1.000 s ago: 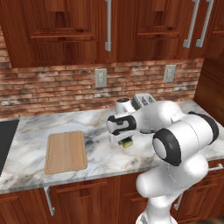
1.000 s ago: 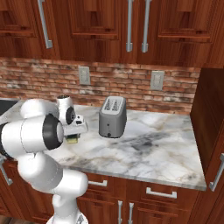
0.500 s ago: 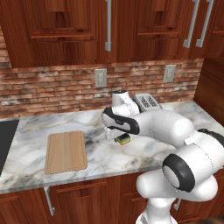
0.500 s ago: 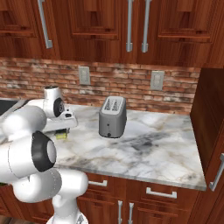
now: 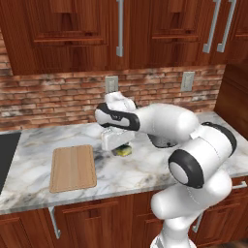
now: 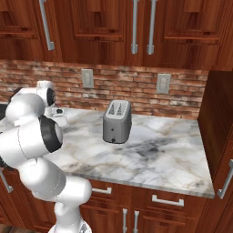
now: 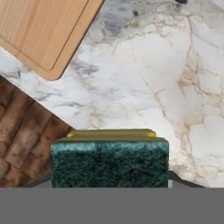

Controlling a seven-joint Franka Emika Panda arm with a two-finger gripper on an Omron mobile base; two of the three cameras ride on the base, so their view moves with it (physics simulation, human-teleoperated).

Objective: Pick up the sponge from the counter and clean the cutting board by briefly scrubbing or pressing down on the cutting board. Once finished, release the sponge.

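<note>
The sponge (image 5: 126, 152), yellow with a dark green layer, hangs just above the marble counter (image 5: 145, 167) with my gripper (image 5: 122, 149) shut on it. It is to the right of the cutting board (image 5: 72, 167), a flat tan wooden rectangle lying near the counter's front edge. In the hand view the sponge (image 7: 109, 162) sits at the bottom with its green face toward the camera and hides my fingertips. A rounded corner of the cutting board (image 7: 39, 30) shows at the upper left, and veined counter (image 7: 148, 87) lies between them.
A grey toaster (image 6: 117, 121) stands on the counter behind the arm, toward the brick wall. A black stovetop (image 5: 6, 155) borders the counter at the far left. The counter's front edge (image 7: 65, 118) runs close to the sponge in the hand view.
The arm has swung left along the counter with the sponge held, bringing it closer to the cutting board. The board and the toaster have stayed put.
</note>
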